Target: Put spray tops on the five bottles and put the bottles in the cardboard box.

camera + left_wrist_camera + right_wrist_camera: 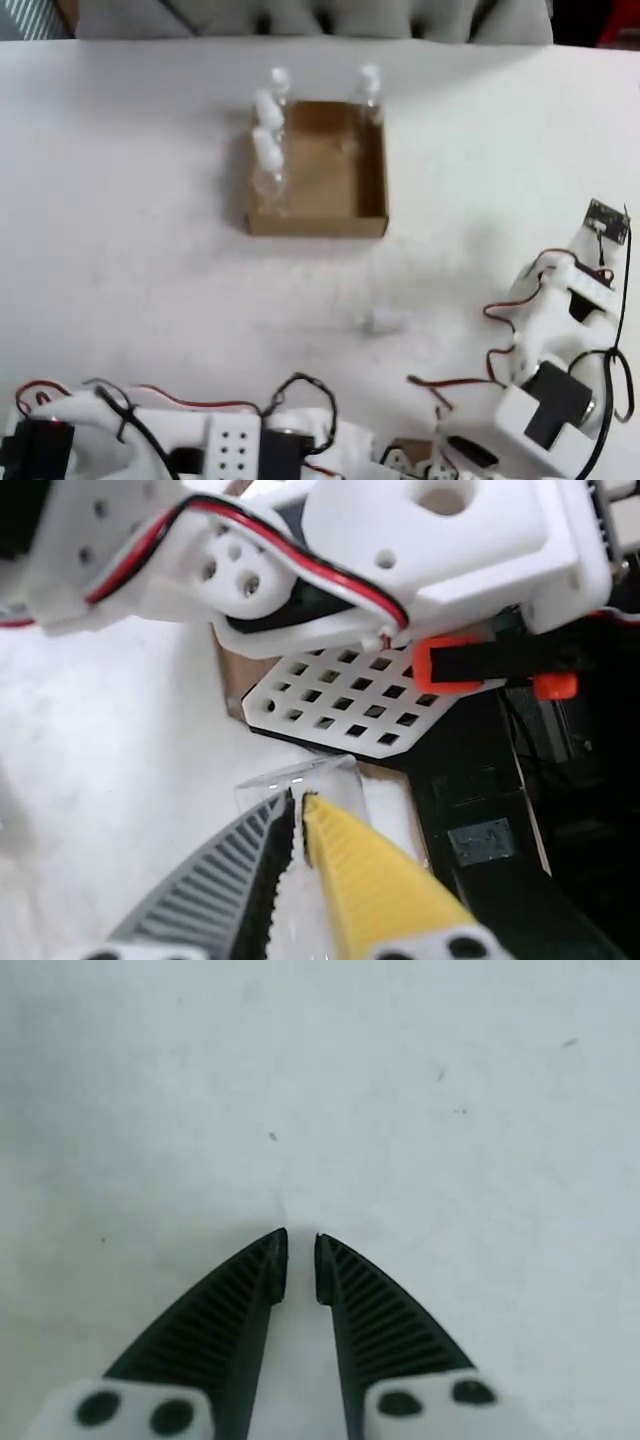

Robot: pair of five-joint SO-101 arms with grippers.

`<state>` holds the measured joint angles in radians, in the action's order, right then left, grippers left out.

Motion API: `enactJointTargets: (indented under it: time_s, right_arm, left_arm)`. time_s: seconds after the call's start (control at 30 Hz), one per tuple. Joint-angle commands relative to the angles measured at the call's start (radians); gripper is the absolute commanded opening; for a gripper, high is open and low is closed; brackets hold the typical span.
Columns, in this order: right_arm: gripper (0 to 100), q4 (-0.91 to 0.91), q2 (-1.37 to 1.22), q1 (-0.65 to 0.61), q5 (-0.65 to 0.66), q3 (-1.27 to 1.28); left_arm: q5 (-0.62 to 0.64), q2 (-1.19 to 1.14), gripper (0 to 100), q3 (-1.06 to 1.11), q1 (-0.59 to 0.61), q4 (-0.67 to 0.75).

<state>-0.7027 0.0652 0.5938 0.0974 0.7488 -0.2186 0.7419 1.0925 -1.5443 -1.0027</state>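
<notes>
**Bottles at the box, both grippers closed low over the table**

From the high view you see the cardboard box (pixel 330 217) in the middle of the white table (pixel 120 200). Bottles (pixel 268 160) with white spray tops stand upright along its left wall, and another bottle (pixel 371 95) stands at its far right corner; you can count four tops. A faint clear thing (pixel 385 320) lies on the table nearer the arms, well apart from the box. One arm (pixel 190 440) lies along the near edge and another arm (pixel 555 350) sits at the near right.

In the left wrist view, your left gripper (pixel 300 805) has its grey finger (pixel 220 880) and yellow finger (pixel 370 880) pressed together. A clear plastic piece (pixel 330 775) sits right at their tips; you cannot tell whether it is pinched or only lying there. Just beyond are a white perforated plate (pixel 340 700), a white motor housing (pixel 450 550) with a red wire (pixel 300 565), and an orange part (pixel 450 665).

In the right wrist view, your right gripper (pixel 300 1255) is clenched to a thin slit, grasping nothing, low over the bare table.
</notes>
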Motion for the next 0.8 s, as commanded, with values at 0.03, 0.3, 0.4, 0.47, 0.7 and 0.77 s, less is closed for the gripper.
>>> enactJointTargets:
  time_s: [0.03,0.3,0.4,0.47,0.7,0.77]
  right_arm:
    - [1.5,-0.005,0.004,-0.015,-0.009,-0.044]
    - [1.5,-0.007,0.004,-0.004,-0.009,-0.046]
    - [1.5,-0.008,0.004,0.015,-0.009,-0.052]
    - [1.5,-0.008,0.010,0.021,-0.009,-0.054]
    - [1.6,-0.127,0.004,0.022,-0.009,-0.153]
    - [1.6,-0.173,0.005,0.016,0.000,-0.190]
  left_arm:
    - [0.006,-0.008,2,0.066,0.041,0.058]
    - [0.000,-0.010,2,0.126,0.168,0.140]
    - [-0.002,-0.008,2,0.127,0.213,0.155]
    - [-0.003,-0.008,2,0.126,0.259,0.180]
    - [-0.003,-0.002,2,0.106,0.561,0.302]
    - [-0.002,-0.001,2,0.064,0.638,0.296]
